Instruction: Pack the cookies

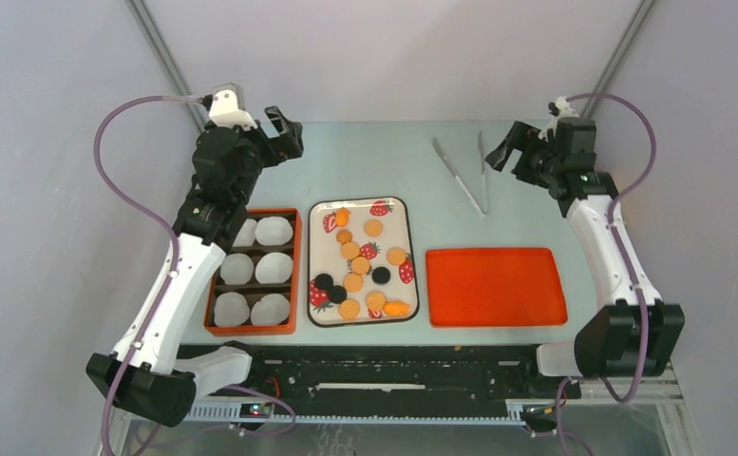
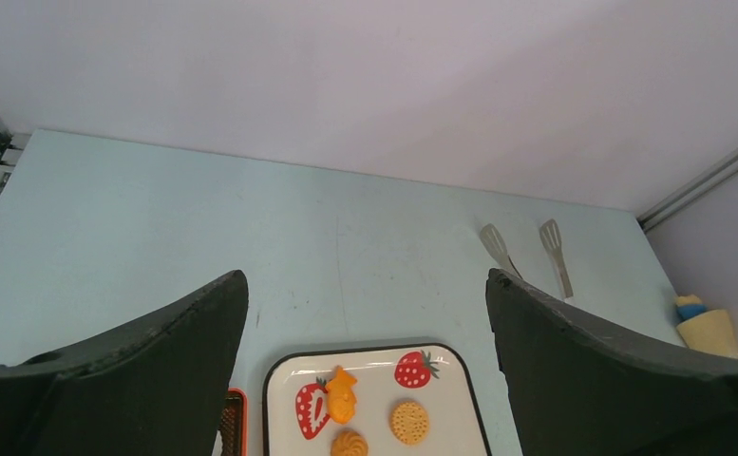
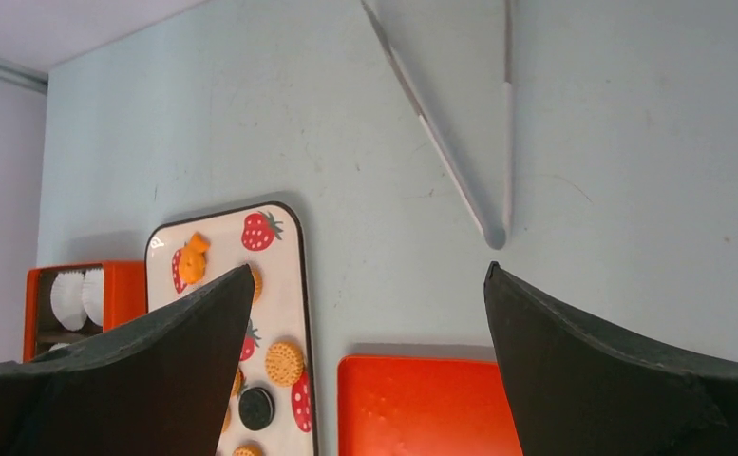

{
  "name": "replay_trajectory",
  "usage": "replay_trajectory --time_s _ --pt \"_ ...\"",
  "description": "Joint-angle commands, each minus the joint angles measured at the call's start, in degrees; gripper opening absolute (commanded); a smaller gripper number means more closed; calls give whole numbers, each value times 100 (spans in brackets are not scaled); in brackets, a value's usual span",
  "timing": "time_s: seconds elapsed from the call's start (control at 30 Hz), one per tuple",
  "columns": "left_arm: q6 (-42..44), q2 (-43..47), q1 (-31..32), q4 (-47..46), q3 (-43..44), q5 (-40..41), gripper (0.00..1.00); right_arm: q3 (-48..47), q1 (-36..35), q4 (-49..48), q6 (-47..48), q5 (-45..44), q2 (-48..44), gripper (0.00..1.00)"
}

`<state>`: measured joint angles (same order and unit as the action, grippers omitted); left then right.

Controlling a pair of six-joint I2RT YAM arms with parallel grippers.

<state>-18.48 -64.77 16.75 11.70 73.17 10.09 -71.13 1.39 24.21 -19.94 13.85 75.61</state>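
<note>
**Both hands released and holding nothing; the cookies lie unpacked on the tray**

The cookies (image 1: pixel 360 266) lie loose on the strawberry-print tray (image 1: pixel 398 220), nearer the bases than either hand and between the two. The orange box (image 1: pixel 251 330) of paper cups (image 1: pixel 274 231) sits below the left hand (image 1: pixel 287 131), and a flat orange lid (image 1: pixel 496 285) below the right hand (image 1: pixel 507 144). The tongs (image 1: pixel 458 176) lie on the surface just inward of the right hand. That hand probably takes them first. It should come down low, straddle both arms at mid-length and close gently so they don't skate away.
</note>
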Motion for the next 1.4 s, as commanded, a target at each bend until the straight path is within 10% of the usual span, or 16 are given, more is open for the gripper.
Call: replay_trajectory --time_s 0.0,0.67,1.37 --pt "-94 -171 -14 -9 198 -263 100 -850 -497 700 582 -379 740 100" --pt "-1161 -158 -14 432 -431 147 100 -3506 -936 1778 1026 -1997 4432 100" --pt "-1035 -133 -14 521 -496 272 100 -4762 -993 2161 991 -2144 6046 100"
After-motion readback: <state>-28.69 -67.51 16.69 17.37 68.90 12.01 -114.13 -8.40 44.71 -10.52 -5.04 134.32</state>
